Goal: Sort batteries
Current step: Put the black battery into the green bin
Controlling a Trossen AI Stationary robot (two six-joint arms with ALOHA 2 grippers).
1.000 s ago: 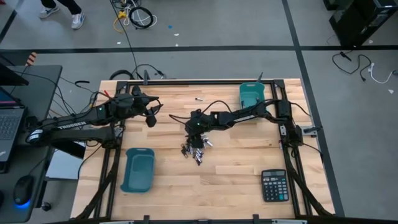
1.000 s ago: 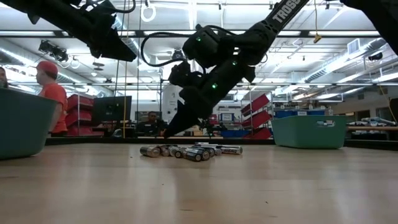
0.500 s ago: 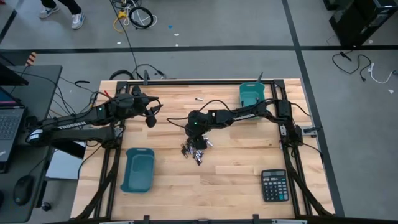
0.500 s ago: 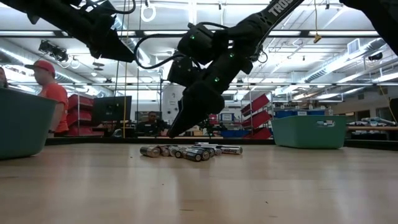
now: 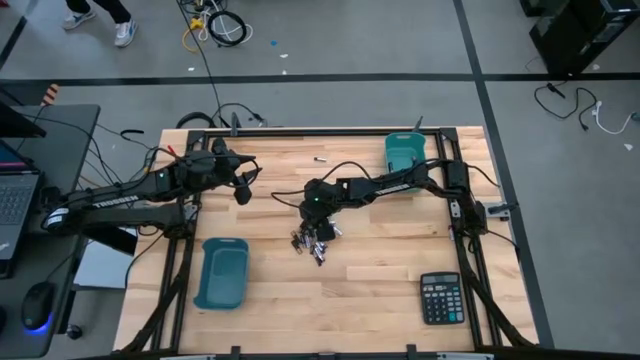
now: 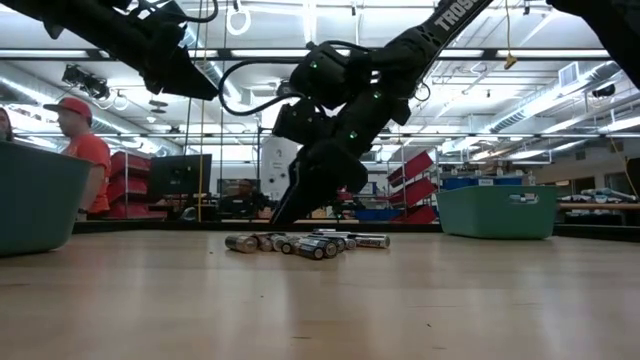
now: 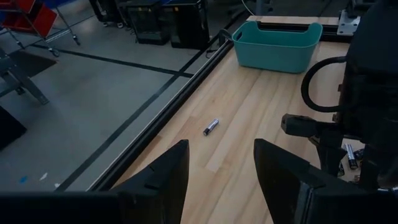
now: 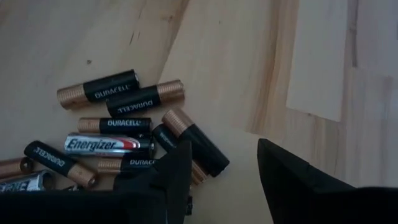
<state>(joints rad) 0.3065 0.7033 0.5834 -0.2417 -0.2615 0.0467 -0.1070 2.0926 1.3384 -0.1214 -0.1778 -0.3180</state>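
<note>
Batteries point(image 5: 313, 243) lie in a loose heap near the middle of the worktop point(image 5: 370, 290), several touching or overlapping one another, with copper-topped black cells and a silver one among them in the right wrist view point(image 8: 118, 124). One stray cell point(image 7: 211, 127) lies apart, near the far edge of the worktop, on the way toward the teal bin at the back point(image 5: 404, 154). A second teal bin point(image 5: 222, 272) sits near the front left, and a calculator point(image 5: 441, 298) near the front right. The right end effector point(image 5: 319, 226) hangs just above the heap's far side with its fingers spread and nothing between them, pointing down at the cells. The left end effector point(image 5: 243, 189) waits over the back left of the worktop, well apart from the heap, also spread and empty. No cell shows in either bin from above, so sorting looks to be at an early pick. The step in hand seems to be choosing and reaching for a cell. Next it calls for lowering the right fingers astride a single cell at the heap's edge, squarely across its length, so that neighbours are not pinched along with it or sent rolling.
</note>
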